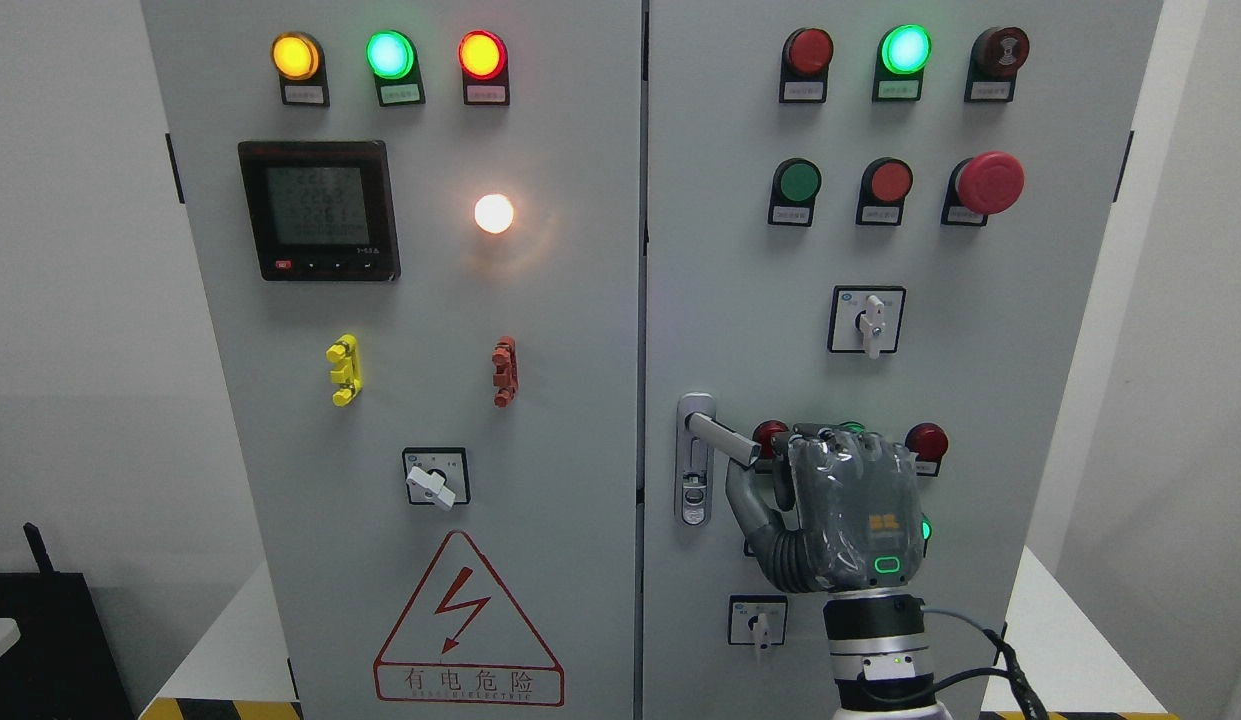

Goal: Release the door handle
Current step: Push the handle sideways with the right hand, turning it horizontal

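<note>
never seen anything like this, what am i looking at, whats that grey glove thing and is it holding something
This is a single picture taken from a camera on a humanoid robot's head, looking straight at a grey electrical cabinet with two doors. The grey "glove" is the robot's right hand, a mechanical hand with fingers, coming up from the bottom right. Its fingers are curled beside the free end of the silver door handle on the right-hand door, so it is not holding that handle. The left hand is out of view. On the doors you can see lit indicator lamps along the top, a small display meter, a big red emergency stop button, several rotary switches, and a red lightning warning triangle.
</note>
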